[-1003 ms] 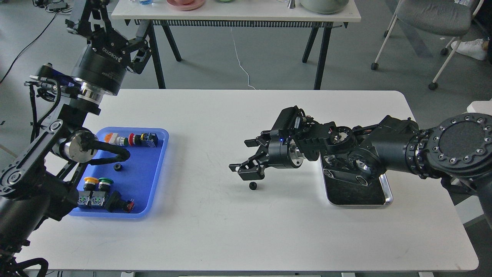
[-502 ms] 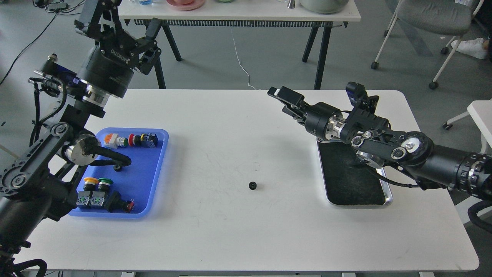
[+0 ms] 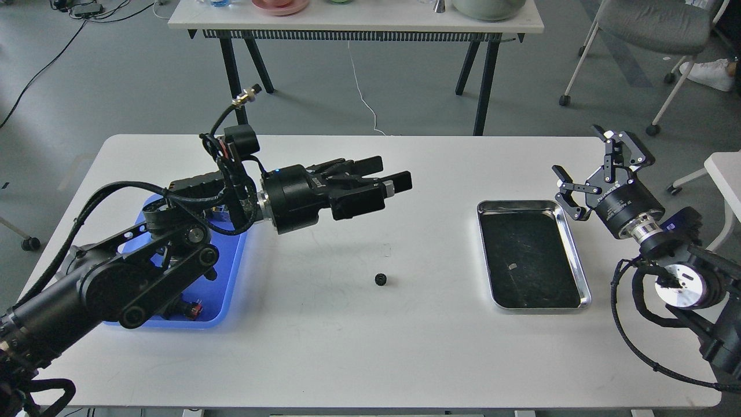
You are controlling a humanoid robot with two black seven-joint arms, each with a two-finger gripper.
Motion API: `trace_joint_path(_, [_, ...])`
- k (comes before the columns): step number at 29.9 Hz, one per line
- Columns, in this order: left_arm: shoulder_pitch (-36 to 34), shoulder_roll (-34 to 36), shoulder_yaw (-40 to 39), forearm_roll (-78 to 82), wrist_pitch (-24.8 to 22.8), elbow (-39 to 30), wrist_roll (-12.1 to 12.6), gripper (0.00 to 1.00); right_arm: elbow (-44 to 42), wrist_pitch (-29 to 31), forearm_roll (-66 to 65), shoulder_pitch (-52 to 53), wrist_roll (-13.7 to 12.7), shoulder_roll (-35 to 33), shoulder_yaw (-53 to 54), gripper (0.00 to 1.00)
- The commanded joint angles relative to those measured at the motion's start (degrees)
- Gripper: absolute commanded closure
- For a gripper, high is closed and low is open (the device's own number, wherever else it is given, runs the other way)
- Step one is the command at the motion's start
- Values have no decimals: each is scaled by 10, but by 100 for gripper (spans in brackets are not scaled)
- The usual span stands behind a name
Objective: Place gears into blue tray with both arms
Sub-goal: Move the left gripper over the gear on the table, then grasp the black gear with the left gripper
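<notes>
One gear [image 3: 380,280] lies alone mid-table, well apart from blue tray [image 3: 234,272]. My left gripper [image 3: 393,176] has swung over table toward it, fingers wide apart, empty. My right gripper [image 3: 599,159] has withdrawn past steel tray [image 3: 573,255], fingers apart, empty. Left pickup likely next.

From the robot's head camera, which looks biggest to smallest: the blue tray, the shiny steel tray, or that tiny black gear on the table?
1. Blue tray, then steel tray, though the left arm hides much of the blue one.
2. Gear: by far the smallest, a speck beside either tray.
</notes>
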Motion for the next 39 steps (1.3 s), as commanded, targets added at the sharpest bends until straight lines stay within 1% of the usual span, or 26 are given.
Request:
trace_joint_path(1, [-48, -4, 58, 115, 0, 20, 0, 0, 1, 7, 16, -35, 0, -27, 7, 4])
trace_joint_path(4, [-98, -18, 121, 115, 9, 65, 0, 0, 2, 7, 23, -51, 0, -34, 8, 4])
trace_joint_path(8, [-166, -41, 233, 115, 42, 105, 0, 0, 2, 7, 28, -63, 0, -38, 16, 4])
trace_joint_path(11, [-207, -58, 297, 115, 43, 120, 0, 0, 2, 7, 28, -64, 0, -39, 17, 4])
trace_joint_path(15, [-234, -91, 359, 115, 46, 178, 0, 1, 1, 7, 28, -62, 0, -39, 18, 4])
trace_joint_path(20, [-235, -140, 391, 115, 48, 257, 0, 2, 0, 7, 27, -61, 0, -39, 19, 4])
trace_joint_path(24, [-232, -152, 431, 115, 51, 279, 0, 3, -1, 7, 27, -60, 0, -39, 19, 4])
trace_joint_path(27, [-228, -163, 437, 115, 52, 295, 0, 4, -1, 7, 27, -59, 0, -39, 18, 4])
trace_joint_path(33, [-208, -176, 439, 115, 62, 340, 0, 14, -1, 7, 27, -58, 0, -40, 18, 4])
trace_joint_path(35, [-203, -176, 439, 115, 64, 345, 0, 22, -1, 7, 27, -58, 0, -41, 19, 4])
trace_joint_path(36, [-200, -175, 439, 115, 64, 345, 0, 24, -1, 7, 27, -58, 0, -43, 20, 4])
trace_joint_path(39, [-194, -173, 438, 115, 65, 347, 0, 26, -1, 7, 27, -58, 0, -43, 20, 4])
